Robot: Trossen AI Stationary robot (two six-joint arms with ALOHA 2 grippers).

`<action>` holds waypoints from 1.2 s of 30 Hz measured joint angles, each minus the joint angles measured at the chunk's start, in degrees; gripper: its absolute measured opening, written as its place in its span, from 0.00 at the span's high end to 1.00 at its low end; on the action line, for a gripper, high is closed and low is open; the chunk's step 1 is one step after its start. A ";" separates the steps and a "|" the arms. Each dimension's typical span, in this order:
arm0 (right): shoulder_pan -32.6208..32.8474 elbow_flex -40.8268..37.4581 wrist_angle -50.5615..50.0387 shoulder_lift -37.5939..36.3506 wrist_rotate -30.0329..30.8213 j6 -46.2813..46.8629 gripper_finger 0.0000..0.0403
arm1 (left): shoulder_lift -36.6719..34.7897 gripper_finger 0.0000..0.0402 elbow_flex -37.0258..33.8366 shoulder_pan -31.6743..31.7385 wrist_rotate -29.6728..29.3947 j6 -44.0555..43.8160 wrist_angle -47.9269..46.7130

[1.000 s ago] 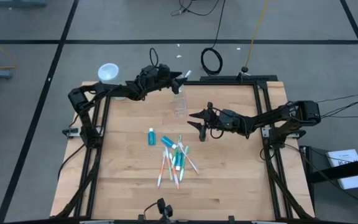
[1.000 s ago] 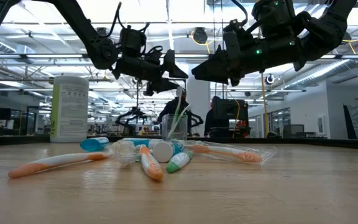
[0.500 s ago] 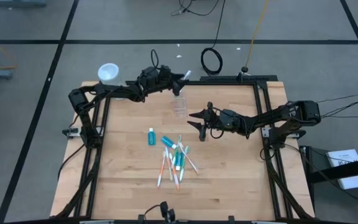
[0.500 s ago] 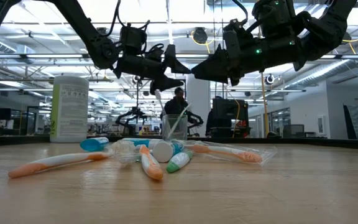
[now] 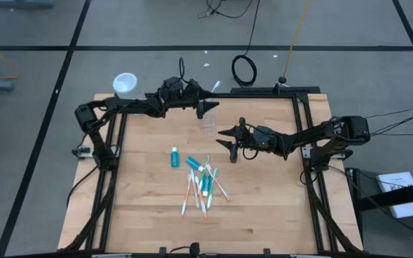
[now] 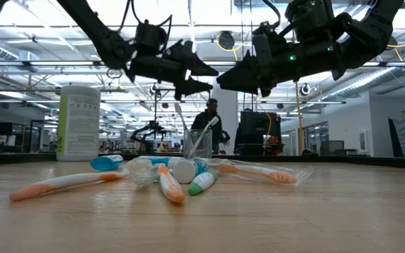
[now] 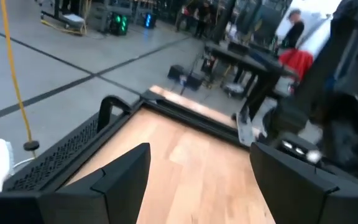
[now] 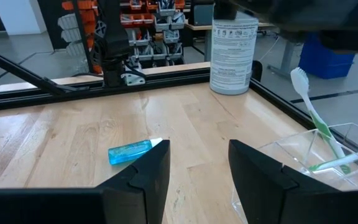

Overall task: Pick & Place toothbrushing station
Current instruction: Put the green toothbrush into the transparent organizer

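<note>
Fingers parted and empty, the left gripper [image 5: 208,108] hangs just above the small clear plastic cup [image 5: 206,126] at the far middle of the pale wooden table [image 5: 264,193]. In the right wrist view a slim white toothbrush with green accents [image 8: 319,121] leans bristle-end up inside that cup. The right gripper [image 5: 224,137], its fingers also apart with nothing between them, waits above the boards beside the cup.

Nearer the front, a loose heap of white toothbrushes with orange and green handles [image 5: 201,188] lies crossed over small blue toothpaste tubes; one blue tube [image 5: 173,157] sits apart from the heap. A tall white canister with green print [image 6: 79,122] stands at the far left corner.

With the delivery apparently made, the sensible course is to lift the left arm straight clear so it does not knock the light cup, then return for one outlying brush, gripping at mid-handle to avoid dragging its neighbours.
</note>
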 joint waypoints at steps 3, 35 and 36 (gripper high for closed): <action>0.00 0.00 -0.15 0.00 0.00 0.02 0.61 | -4.23 0.29 0.00 -1.20 -0.86 5.92 -10.40; 0.11 0.00 0.04 0.00 -0.01 0.46 0.61 | -0.15 0.29 -0.02 -4.12 -41.91 19.28 -17.86; 0.11 0.00 0.04 0.00 -0.02 0.46 0.61 | -0.15 0.29 -0.02 -3.81 -42.56 19.28 -17.48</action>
